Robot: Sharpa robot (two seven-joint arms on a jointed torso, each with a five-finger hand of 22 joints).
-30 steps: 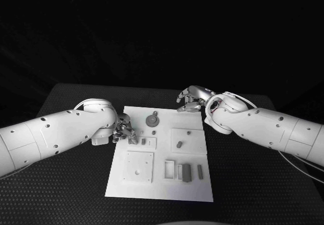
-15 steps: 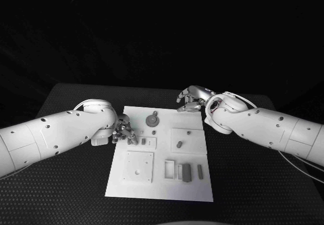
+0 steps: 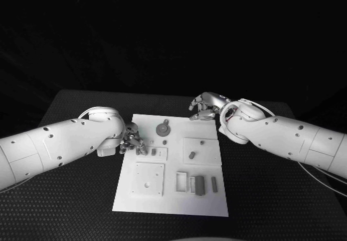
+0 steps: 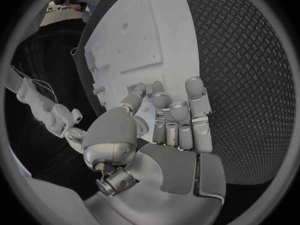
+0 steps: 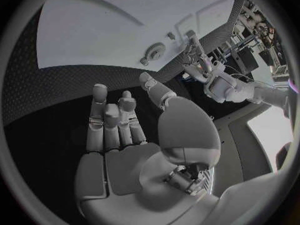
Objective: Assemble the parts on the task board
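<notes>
The white task board (image 3: pixel 173 201) lies lengthwise in the middle of the black table. On it sit a grey gear (image 3: pixel 164 129), a small peg (image 3: pixel 192 155) and two upright grey blocks (image 3: pixel 199 183) beside a slot. My left hand (image 3: pixel 134 142) hovers at the board's left edge next to a small grey part (image 3: pixel 154 149); in the left wrist view its fingers (image 4: pixel 187 115) are loosely bent with nothing between them. My right hand (image 3: pixel 204 106) hangs past the board's far right corner, its fingers (image 5: pixel 112 120) apart and empty. The gear (image 5: pixel 154 50) also appears in the right wrist view.
The black textured table (image 3: pixel 72 201) runs out on both sides of the board. A square plate with holes (image 3: pixel 149 178) takes up the board's near left part. Both white forearms reach in low over the table's side margins.
</notes>
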